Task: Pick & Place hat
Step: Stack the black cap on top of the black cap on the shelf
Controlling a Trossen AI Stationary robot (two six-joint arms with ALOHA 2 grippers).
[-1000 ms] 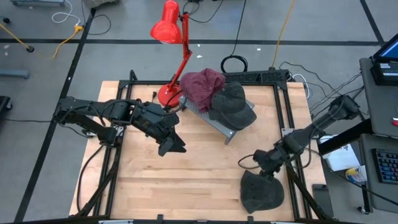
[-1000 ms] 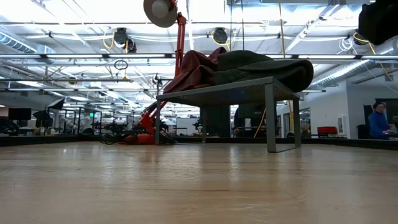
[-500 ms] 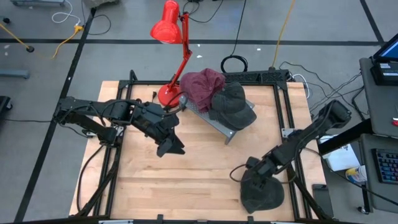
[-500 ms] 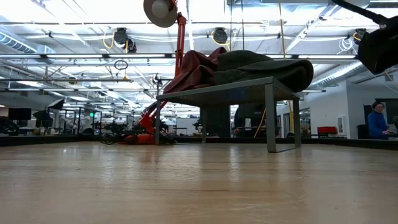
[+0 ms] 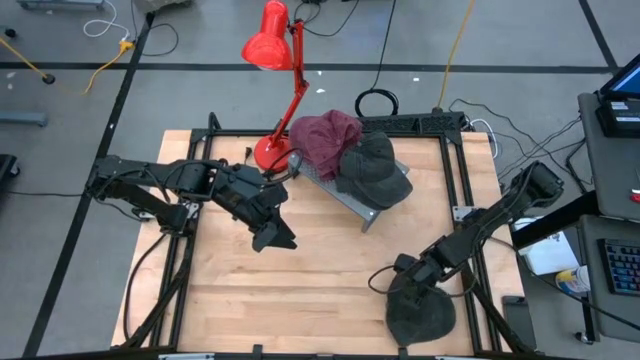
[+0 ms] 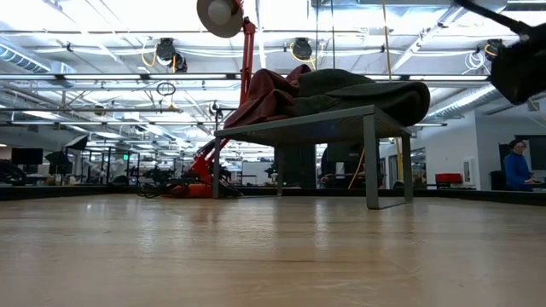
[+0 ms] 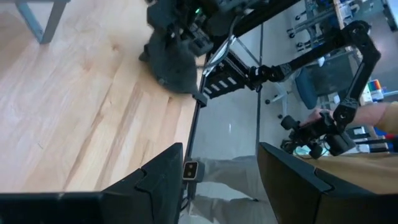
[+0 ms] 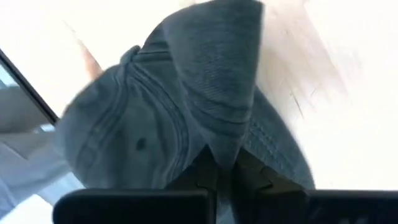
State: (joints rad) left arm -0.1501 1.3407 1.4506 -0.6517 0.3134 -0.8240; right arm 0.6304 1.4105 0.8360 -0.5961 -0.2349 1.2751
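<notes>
A dark grey cap lies crumpled near the table's front right corner, a fold of its fabric pinched up; two more hats rest on the rack.

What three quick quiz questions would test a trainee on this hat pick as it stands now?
1. True or false: the right gripper is pinching the grey hat at the table's near right corner.
2. How many hats lie on the metal rack?
3. Which waits open over mid-table: A) left gripper B) right gripper?

Key: 1 true; 2 two, maroon hat and dark hat; 3 A.
</notes>
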